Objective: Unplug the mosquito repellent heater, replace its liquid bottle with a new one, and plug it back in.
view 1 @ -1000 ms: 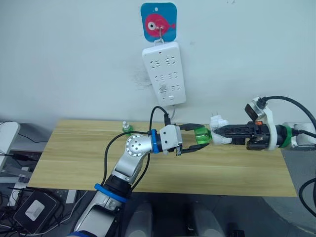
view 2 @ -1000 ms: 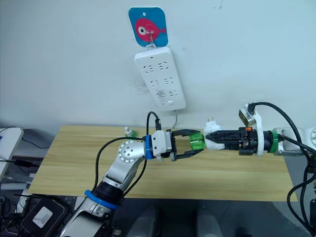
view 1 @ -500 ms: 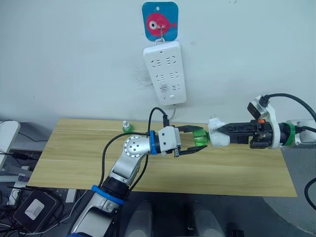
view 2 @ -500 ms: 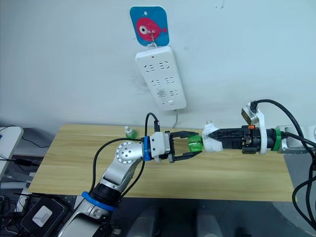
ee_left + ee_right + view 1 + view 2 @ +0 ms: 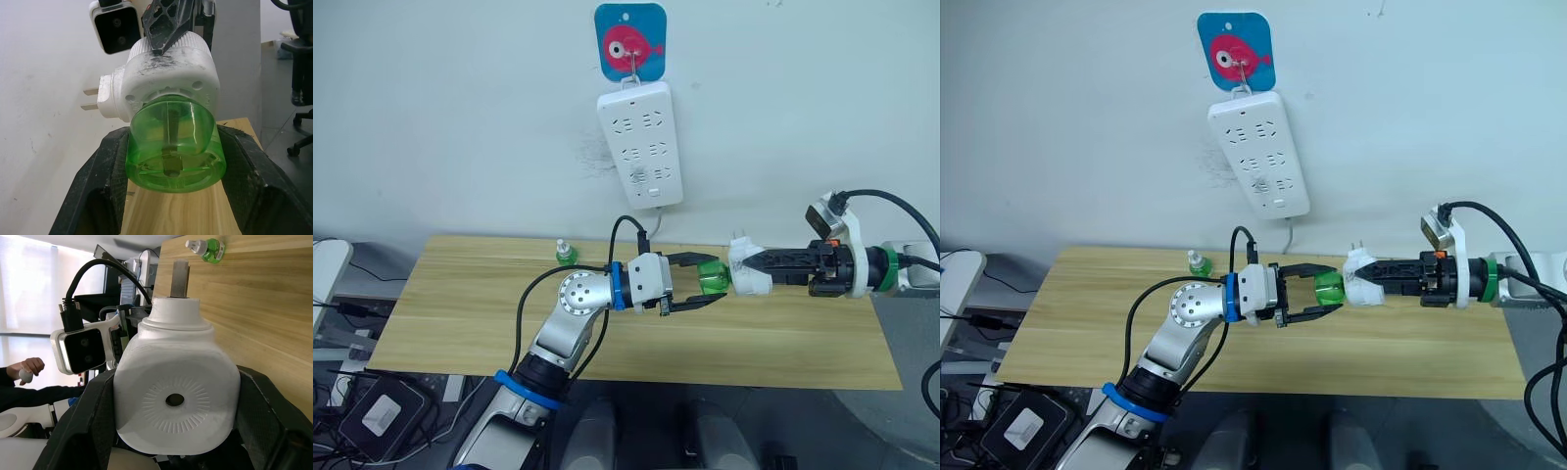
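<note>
**Left claw around bottle, right claw holding heater**

Left gripper (image 5: pixel 697 281) straddling green liquid bottle (image 5: pixel 712 276), fingers flanking, grip uncertain. Rightward, coaxial: mosquito repellent heater (image 5: pixel 749 271) clamped in right gripper (image 5: pixel 759 268), midair above table (image 5: pixel 460 304). Spare bottle (image 5: pixel 566 255) far left.

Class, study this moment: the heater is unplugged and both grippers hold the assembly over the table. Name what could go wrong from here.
1. The right gripper clamps the heater by its smooth rounded sides; twisting might make it slip.
2. The left gripper holds the green bottle above the table; once freed, it could drop.
3. The spare bottle stands near the left arm and could be knocked over.
</note>
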You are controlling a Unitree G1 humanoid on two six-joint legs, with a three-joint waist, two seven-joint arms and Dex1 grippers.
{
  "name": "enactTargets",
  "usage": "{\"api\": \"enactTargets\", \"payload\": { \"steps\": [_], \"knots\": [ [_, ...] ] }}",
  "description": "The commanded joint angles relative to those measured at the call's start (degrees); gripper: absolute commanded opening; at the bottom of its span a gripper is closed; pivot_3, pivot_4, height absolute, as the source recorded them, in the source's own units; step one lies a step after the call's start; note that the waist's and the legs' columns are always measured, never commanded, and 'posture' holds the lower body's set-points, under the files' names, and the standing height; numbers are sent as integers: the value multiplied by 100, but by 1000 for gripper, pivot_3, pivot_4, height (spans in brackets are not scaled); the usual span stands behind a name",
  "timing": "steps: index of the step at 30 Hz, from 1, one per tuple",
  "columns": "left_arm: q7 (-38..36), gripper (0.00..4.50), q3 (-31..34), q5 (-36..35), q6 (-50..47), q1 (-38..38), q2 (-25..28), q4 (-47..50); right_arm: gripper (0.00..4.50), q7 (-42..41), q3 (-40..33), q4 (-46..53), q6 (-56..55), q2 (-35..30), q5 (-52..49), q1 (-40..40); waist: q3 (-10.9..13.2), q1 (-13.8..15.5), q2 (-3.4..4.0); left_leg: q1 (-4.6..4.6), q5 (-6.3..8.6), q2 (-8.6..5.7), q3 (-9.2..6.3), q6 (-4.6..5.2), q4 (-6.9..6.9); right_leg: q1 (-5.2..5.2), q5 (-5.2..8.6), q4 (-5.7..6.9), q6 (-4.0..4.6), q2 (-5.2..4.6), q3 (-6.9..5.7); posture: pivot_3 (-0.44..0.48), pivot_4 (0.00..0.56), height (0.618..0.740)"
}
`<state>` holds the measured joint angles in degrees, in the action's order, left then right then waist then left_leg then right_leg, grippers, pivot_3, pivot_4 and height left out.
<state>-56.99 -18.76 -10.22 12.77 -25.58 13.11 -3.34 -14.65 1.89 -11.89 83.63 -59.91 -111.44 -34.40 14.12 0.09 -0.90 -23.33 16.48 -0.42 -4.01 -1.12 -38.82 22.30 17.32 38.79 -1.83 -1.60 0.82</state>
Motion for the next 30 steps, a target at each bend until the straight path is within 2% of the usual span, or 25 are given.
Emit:
{"api": "enactTargets", "payload": {
  "steps": [1, 3, 7, 9, 10, 12, 14, 17, 18, 20, 23, 28, 30],
  "knots": [
    [-34, 2301, -55, -127, -18, -36, -56, 270, 2957, -76, -90, 291, -31, -69, -156, 0, 1, 0, -1, 0, 0, 0, 0, 0, 0, 0, 0, 0, 0, 0, 0, 39, 267, 740],
    [-104, 2301, 5, -471, -473, -53, -88, 386, 2957, -114, -96, 384, -32, -114, -156, -24, 13, -1, 1, 0, 0, 0, 0, 0, 0, 0, 0, -1, 0, 0, 1, 40, 269, 740],
    [-274, 2301, 473, -3803, -5619, -508, 513, 942, 2957, -910, -266, 974, 401, -331, 50, -84, 101, -27, 1, -3, 0, 0, -11, 0, -2, 2, 0, 3, -1, 0, -5, 45, 273, 740],
    [-102, 2301, 896, -5031, -7334, -891, 644, 453, 2957, -1136, -253, 1042, 442, -367, 174, -131, 118, -47, 2, -11, -1, 2, -31, 0, -6, 5, 1, 3, -2, 7, -24, 42, 275, 740],
    [72, 2301, 1154, -5382, -7801, -1062, 585, 103, 2957, -1223, -245, 1048, 435, -374, 225, -157, 124, -54, 4, -10, -1, 1, -35, 0, -7, 5, 1, 6, -2, 10, -28, 42, 275, 740],
    [307, 2301, 1393, -5491, -8172, -1270, 475, -323, 2957, -1318, -220, 1030, 399, -395, 335, -196, 131, -66, 1, -10, -1, 0, -37, 0, -7, 5, 2, 6, -4, 15, -34, 34, 271, 740],
    [302, 2301, 1358, -5329, -8219, -1329, 446, -332, 2957, -1333, -207, 969, 346, -395, 413, -215, 137, -65, -10, -10, -1, 0, -35, -1, -8, 5, 2, 8, -4, 19, -34, 34, 271, 740],
    [301, 2301, 1477, -5491, -8448, -1341, 324, -294, 2957, -1302, -217, 881, 275, -399, 454, -204, 138, -49, -10, -15, -2, 0, -34, -3, -5, 8, 2, 5, -3, 13, -32, 27, 271, 740],
    [345, 3016, 1525, -5508, -8496, -1315, 275, -267, 2957, -1270, -232, 852, 239, -405, 445, -183, 138, -42, -11, -18, -2, 0, -34, -4, -5, 9, 2, 2, -3, 11, -33, 27, 271, 740],
    [463, 3550, 1645, -5481, -8532, -1213, 209, -227, 2957, -1203, -261, 734, 194, -442, 415, -155, 138, -38, -11, -23, -3, 0, -35, -5, -6, 12, 2, 0, -3, 9, -34, 18, 271, 740],
    [465, 4432, 1852, -5477, -8624, -826, 455, 100, 2957, -1110, -360, 559, 133, -585, 268, -49, 139, -41, -11, -23, -3, -2, -29, -6, -7, 12, 2, 0, -3, 3, -31, 0, 271, 740],
    [307, 4494, 2166, -5585, -8664, -137, 1176, 924, 2957, -1076, -567, 340, 52, -749, 423, 119, 144, -60, -8, -23, -2, -1, -27, -5, -5, 21, 2, 6, -3, 3, -26, -3, 276, 740],
    [145, 4494, 1875, -4684, -7584, 256, 1495, 1560, 2957, -973, -604, 94, 5, -739, 427, 21, 144, -63, -8, -23, -3, -1, -24, -7, -6, 21, 2, 5, -3, 3, -23, -3, 276, 740]
  ]
}}
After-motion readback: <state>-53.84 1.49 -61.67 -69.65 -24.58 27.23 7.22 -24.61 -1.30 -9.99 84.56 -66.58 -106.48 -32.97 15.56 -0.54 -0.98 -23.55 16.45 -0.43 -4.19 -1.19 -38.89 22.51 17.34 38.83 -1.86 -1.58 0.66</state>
